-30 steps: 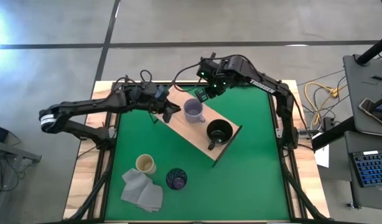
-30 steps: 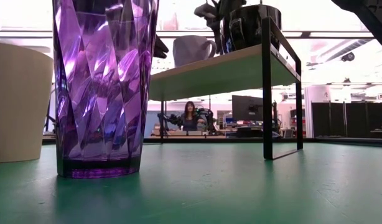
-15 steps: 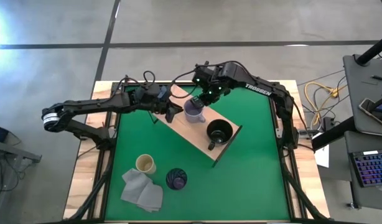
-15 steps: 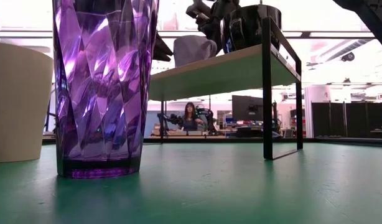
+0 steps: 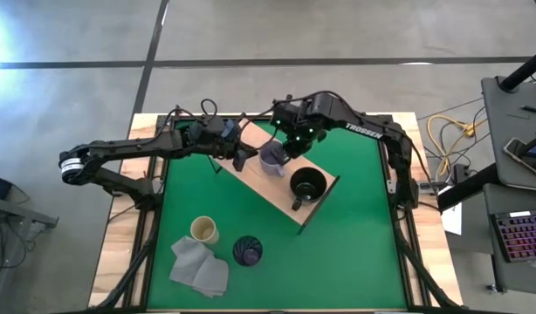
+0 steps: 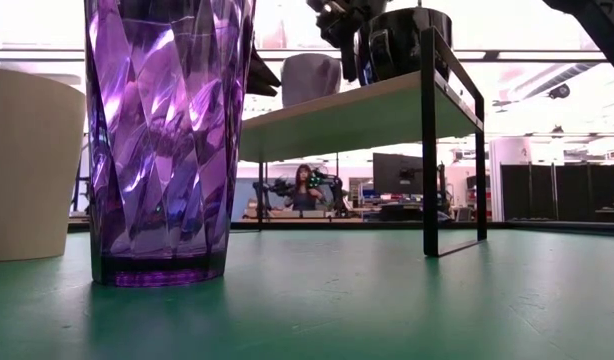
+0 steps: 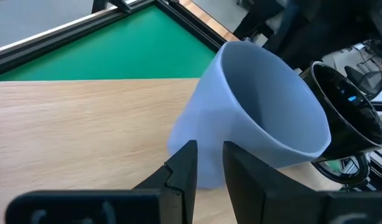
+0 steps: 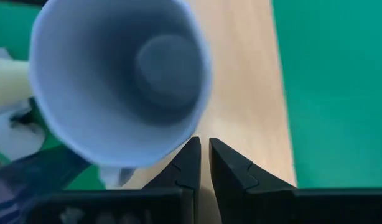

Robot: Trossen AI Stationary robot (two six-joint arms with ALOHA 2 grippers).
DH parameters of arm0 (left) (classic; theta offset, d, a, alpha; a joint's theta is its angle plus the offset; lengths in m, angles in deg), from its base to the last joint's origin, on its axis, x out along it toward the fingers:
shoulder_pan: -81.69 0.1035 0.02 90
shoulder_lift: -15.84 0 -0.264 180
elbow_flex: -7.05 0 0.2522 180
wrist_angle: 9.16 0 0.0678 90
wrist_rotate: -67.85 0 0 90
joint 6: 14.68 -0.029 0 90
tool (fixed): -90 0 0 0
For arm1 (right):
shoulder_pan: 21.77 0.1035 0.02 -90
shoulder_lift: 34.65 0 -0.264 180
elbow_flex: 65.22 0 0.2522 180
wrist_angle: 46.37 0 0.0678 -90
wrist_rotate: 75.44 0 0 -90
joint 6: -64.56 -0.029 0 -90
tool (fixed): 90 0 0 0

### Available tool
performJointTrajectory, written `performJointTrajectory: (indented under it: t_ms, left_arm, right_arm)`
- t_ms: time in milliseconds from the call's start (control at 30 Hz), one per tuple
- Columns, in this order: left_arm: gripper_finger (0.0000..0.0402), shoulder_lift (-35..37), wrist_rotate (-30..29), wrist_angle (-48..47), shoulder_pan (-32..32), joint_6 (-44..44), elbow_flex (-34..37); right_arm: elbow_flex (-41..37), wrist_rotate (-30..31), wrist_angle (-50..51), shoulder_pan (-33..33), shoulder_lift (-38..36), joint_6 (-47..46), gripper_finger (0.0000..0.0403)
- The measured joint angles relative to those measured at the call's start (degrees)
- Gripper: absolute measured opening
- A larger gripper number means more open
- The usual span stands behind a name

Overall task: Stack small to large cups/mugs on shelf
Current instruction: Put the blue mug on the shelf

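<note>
Lavender-grey, smooth and flaring toward its rim, the mug (image 5: 271, 158) sits on the wood shelf (image 5: 250, 174) beside the black mug (image 5: 307, 185). Both grippers flank it: left gripper (image 7: 206, 163) and right gripper (image 8: 203, 155) each show fingers nearly shut, gripping nothing. Cream cup (image 5: 204, 230) and purple tumbler (image 5: 247, 251) stand on the mat (image 5: 355, 235).

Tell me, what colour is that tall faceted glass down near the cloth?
Translucent purple, with diamond-shaped facets. The tumbler shows best in the low view, up close.
</note>
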Motion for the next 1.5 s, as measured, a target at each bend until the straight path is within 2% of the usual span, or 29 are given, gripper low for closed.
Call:
performJointTrajectory:
  t_ms: [100,167,400,500,867,1033,1333,1500]
  left_arm:
    - [0.0063,0.0,-0.91,0.41,0.02,-0.31,0.01]
    - [0.0063,0.0,-1.07,1.0,0.04,-0.41,0.04]
    - [0.0063,0.02,-0.41,-1.77,0.01,-0.01,0.07]
    - [0.0063,0.02,0.2,-4.78,-0.64,0.33,0.24]
    - [0.0063,0.07,0.48,-3.06,-4.13,3.09,0.17]
    - [0.0063,0.07,0.34,-3.12,-4.15,3.2,0.17]
    - [0.0063,0.09,-0.22,-1.76,-4.13,3.05,0.22]
    - [0.0063,0.04,-0.68,-1.86,-4.13,3.03,0.26]
  right_arm:
    - [0.0,-2.32,0.02,0.48,0.0,0.66,0.0027]
    - [0.02,-1.67,1.13,0.72,0.0,0.8,0.0027]
    - [-0.02,10.42,1.32,-0.97,-2.38,0.37,0.0027]
    - [0.0,12.61,1.37,-3.22,-2.64,-0.76,0.0027]
    - [-2.24,6.39,-9.23,-6.17,-2.64,1.26,0.0027]
    - [-4.36,6.0,-10.98,-6.22,-2.64,1.66,0.0027]
    - [-8.44,1.15,-16.82,-5.21,-2.62,1.44,0.0027]
    - [-8.98,0.23,-16.66,-4.42,-2.62,1.22,0.0027]
